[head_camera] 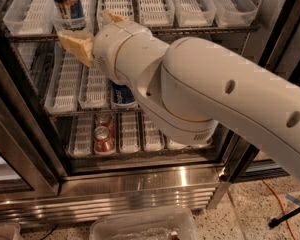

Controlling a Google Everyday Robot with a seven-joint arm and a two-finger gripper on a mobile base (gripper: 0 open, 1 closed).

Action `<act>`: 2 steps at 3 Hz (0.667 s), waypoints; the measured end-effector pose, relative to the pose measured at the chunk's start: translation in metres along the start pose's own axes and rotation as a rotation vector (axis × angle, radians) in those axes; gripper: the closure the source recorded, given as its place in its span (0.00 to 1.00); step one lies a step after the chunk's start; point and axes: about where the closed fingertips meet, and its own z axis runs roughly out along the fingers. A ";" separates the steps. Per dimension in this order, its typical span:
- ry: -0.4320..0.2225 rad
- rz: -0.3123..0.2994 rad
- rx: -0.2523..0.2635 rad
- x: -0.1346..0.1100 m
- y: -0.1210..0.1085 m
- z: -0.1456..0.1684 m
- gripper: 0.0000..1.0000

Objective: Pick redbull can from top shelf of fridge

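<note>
Camera view, fridge [140,184] stock. Item 1: redbull can [67,4], dark blue with red-orange marks, lettering not legible; upright at the front of a white lane tray on the top shelf [205,30]. Item 2: gripper [94,33], tan fingers [77,45] spread apart, holding nothing; the can stands at its 11 o'clock, just above the lower finger, contact not discernible. Item 3: blue-and-white can [124,95], middle rack, white script partly hidden by the arm [230,99], unreadable. Item 4: red cans [104,139], bottom rack, silver tops, no readable label.
</note>
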 end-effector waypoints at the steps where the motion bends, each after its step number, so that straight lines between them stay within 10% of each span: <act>1: -0.006 -0.016 -0.013 -0.003 0.003 0.007 0.33; 2: -0.018 -0.028 -0.027 -0.007 0.003 0.017 0.33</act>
